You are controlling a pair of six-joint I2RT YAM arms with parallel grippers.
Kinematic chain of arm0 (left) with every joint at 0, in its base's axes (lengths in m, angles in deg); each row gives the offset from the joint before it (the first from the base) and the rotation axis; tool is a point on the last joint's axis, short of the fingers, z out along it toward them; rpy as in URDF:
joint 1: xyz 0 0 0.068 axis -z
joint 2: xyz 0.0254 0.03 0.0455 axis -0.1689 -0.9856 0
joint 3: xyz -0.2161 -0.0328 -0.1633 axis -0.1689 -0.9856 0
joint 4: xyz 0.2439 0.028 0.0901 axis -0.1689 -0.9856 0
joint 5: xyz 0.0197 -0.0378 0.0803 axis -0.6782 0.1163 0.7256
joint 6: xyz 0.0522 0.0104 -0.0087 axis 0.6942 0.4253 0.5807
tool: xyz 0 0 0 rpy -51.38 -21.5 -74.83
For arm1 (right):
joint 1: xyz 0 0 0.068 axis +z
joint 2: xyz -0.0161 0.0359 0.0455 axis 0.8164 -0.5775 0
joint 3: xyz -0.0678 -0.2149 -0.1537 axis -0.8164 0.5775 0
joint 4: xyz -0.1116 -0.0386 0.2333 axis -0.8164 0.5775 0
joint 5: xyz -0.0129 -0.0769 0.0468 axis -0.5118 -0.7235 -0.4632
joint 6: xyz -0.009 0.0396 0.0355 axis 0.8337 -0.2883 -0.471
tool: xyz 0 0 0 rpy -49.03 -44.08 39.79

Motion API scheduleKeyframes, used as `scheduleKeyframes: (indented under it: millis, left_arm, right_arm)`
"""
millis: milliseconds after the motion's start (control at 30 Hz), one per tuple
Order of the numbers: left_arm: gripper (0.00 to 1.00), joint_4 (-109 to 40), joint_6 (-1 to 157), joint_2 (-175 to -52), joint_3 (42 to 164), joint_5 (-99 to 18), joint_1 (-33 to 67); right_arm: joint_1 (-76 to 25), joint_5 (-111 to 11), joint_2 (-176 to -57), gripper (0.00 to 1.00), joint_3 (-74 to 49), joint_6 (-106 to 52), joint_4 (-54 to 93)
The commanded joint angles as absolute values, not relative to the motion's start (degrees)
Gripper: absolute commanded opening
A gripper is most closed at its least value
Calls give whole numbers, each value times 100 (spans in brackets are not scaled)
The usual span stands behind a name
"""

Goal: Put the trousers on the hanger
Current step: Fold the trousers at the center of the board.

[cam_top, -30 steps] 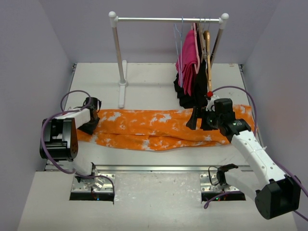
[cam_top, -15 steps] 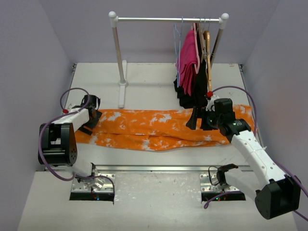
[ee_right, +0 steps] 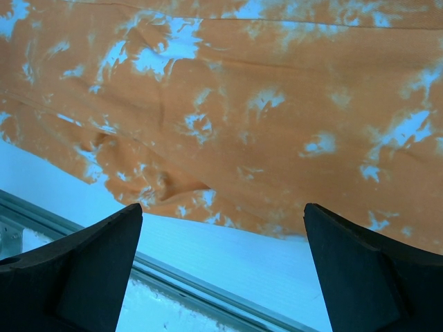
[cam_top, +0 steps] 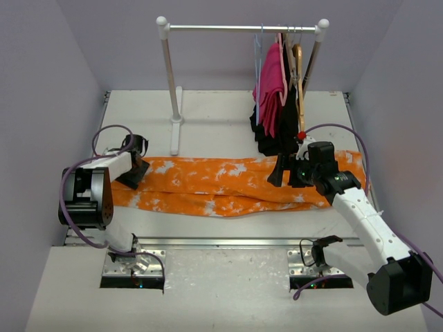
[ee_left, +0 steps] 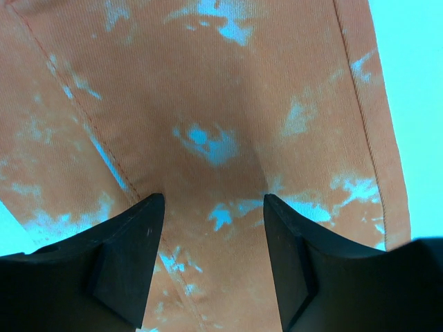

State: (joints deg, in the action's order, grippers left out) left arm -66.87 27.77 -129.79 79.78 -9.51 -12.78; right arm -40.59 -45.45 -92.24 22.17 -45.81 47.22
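left claw (cam_top: 131, 173) has nudged along the left end of the long orange white-blotched cloth trousers (cam_top: 221, 183) flat on the table (cam_top: 208, 111), fingers parted, empty; right claw (cam_top: 287, 169) gapes wide. pick-up step, i'd say: next pinch the cloth, lift toward the thin blue-grey wire hanger (cam_top: 254, 52).
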Motion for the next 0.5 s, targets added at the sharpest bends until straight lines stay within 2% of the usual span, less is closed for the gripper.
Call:
scheduleKeyframes:
  millis: [0, 233, 467]
  left_arm:
    - [54, -6549, 2677, -12961, 7954, -1020, -1219]
    - [51, -6677, 2650, -12940, 7938, -1037, -1219]
    - [51, -7180, 2456, -12398, 7904, -779, -1210]
  right_arm:
    - [-4039, -4515, -9151, 99, 2256, -4499, 4456]
    - [-4040, -4506, -9152, 99, 2265, -4516, 4439]
    - [-4040, -4498, -9137, 99, 2274, -4508, 4436]
